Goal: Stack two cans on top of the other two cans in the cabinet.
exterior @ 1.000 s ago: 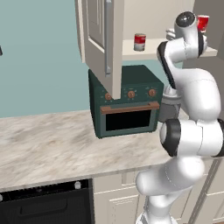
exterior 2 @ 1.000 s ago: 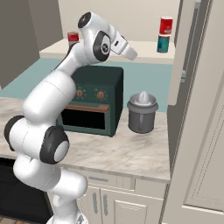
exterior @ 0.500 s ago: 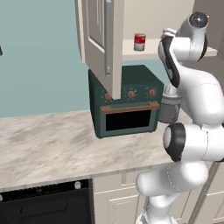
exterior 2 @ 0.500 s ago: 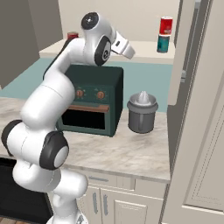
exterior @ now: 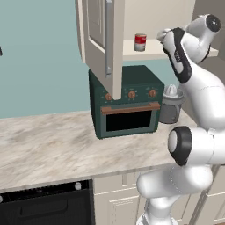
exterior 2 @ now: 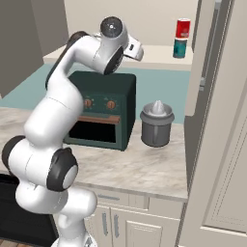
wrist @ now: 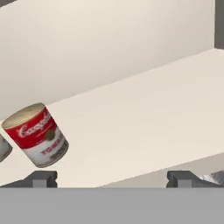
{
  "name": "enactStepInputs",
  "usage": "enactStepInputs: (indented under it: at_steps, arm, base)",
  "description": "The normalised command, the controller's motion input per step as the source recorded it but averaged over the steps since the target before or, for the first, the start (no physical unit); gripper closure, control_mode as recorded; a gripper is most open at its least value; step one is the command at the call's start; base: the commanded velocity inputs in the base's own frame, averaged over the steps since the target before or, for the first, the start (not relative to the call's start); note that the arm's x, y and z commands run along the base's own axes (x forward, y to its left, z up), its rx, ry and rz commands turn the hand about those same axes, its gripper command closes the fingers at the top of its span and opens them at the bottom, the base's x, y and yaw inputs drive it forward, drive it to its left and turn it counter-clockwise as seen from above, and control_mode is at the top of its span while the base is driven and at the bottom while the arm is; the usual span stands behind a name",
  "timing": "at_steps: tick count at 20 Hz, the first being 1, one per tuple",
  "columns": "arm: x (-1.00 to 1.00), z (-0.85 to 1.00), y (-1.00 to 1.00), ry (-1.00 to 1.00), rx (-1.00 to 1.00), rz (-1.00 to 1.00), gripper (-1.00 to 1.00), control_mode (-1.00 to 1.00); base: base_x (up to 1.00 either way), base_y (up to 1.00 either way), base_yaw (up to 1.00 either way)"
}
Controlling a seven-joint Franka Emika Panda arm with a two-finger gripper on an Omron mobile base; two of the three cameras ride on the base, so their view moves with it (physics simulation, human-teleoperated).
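Observation:
Inside the open cream cabinet (exterior: 102, 39), a red can with a white label band (exterior: 140, 42) stands beside another can on the pale shelf (exterior 2: 159, 57). Farther along the shelf, a second red can (exterior 2: 183, 28) sits on top of a teal can (exterior 2: 180, 48). In the hand view a red can (wrist: 37, 135) lies to the left, off the line between my fingers. A sliver of another can (wrist: 2, 148) shows at the left edge. My gripper (wrist: 111, 179) is open and empty, just in front of the shelf edge. It also shows as the gripper (exterior 2: 139, 50) and the gripper (exterior: 164, 35).
A dark green oven (exterior: 127, 101) stands on the marble counter (exterior: 48, 145) below the shelf. A grey juicer with a white cone (exterior 2: 157, 123) sits beside it. The open cabinet door (exterior 2: 219, 116) hangs close on the right. A black appliance (exterior: 44, 206) is under the counter.
The arm's upper joint has risen and swung outward. The hand has stayed in front of the shelf, shifting only slightly. The cans have not moved.

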Motion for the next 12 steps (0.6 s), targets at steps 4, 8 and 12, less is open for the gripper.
enactStepInputs:
  at_steps: [4,8,12]
  arm:
    - [0.0,0.0,0.09,-0.23,0.0,0.27,-1.0,-1.0]
    - [0.0,0.0,0.1,-0.26,0.0,0.2,-1.0,-1.0]
    - [0.0,-0.03,0.22,-0.25,0.0,0.12,-1.0,-1.0]
  base:
    - [0.0,0.0,0.0]
    - [0.0,0.0,0.0]
    - [0.0,0.0,0.0]
